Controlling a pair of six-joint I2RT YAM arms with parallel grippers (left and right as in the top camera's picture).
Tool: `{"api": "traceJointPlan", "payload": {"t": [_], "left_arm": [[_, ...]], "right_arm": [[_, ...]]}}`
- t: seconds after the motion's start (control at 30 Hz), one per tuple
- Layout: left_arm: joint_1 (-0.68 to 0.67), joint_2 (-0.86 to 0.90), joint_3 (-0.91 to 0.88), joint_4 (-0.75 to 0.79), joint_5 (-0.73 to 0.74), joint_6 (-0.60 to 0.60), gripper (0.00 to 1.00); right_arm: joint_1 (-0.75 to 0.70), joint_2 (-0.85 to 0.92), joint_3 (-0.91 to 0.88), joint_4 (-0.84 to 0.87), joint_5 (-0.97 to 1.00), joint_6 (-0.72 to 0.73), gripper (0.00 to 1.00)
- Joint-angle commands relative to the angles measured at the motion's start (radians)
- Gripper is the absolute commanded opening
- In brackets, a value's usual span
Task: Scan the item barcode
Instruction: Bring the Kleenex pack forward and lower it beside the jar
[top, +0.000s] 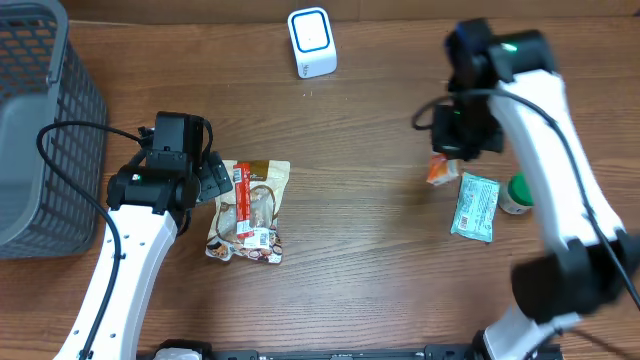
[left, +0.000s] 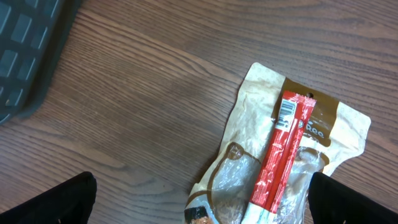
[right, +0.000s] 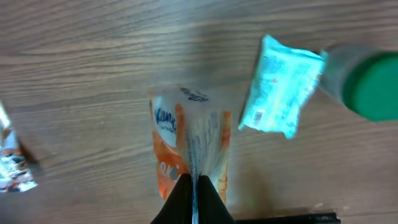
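**Figure: item gripped, already presented to the reader.** My right gripper (right: 194, 186) is closed to a tight pinch on the seam of the orange-and-white pouch (right: 189, 146), which sits at about 2 o'clock over the wooden table (top: 370, 250). I cannot tell whether it hangs clear of the wood. A teal packet (top: 475, 206) and a green-capped bottle (top: 515, 194) lie just beside it, toward 4 o'clock. My left gripper (top: 213, 180) is spread fully wide and holds nothing (a brown snack bag (left: 255, 93) with a red stick pack (left: 283, 155) on it lies just ahead of it). The white barcode scanner (top: 312, 42) stands at 12 o'clock, well apart from the pouch and toward 10 o'clock from it. Judged next move: carry the pouch toward the teal packet and green-capped bottle and release it. A grey mesh basket (top: 40, 130) is at 9 o'clock.
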Motion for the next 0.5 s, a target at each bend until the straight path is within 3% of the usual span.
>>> {"api": "traceJointPlan", "payload": {"t": [0.0, 0.47], "left_arm": [[0.0, -0.004, 0.016, 0.001, -0.013, 0.004, 0.99], [0.0, -0.004, 0.016, 0.001, -0.013, 0.004, 1.0]], "right_arm": [[-0.053, -0.123, -0.095, 0.021, 0.029, 0.022, 0.04], [-0.24, -0.17, -0.473, 0.303, 0.044, -0.013, 0.04]]}}
